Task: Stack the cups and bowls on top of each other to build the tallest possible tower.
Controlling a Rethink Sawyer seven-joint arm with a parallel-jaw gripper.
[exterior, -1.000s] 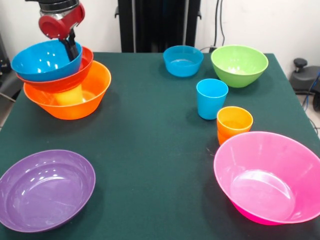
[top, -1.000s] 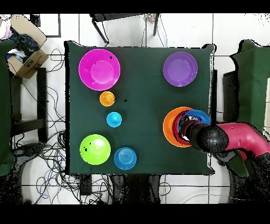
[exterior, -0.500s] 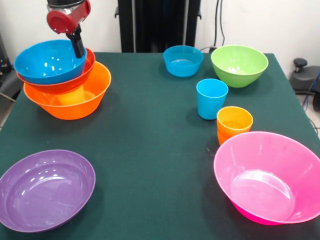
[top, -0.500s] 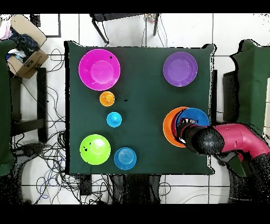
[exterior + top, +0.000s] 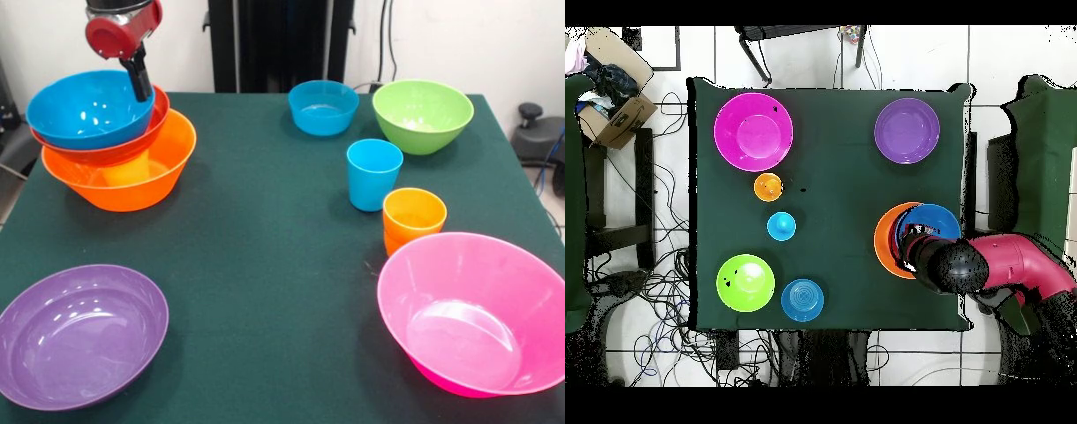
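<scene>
On the green table, the tower sits beneath the hand, grip unclear.

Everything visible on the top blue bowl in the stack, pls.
The blue bowl is glossy plastic, round, open side up and empty. It sits tilted on top of the pile, nested in a red-orange bowl that rests on a yellow cup in the big orange bowl at the table's edge. The robot's hand hangs at its rim; whether they touch is unclear.
</scene>
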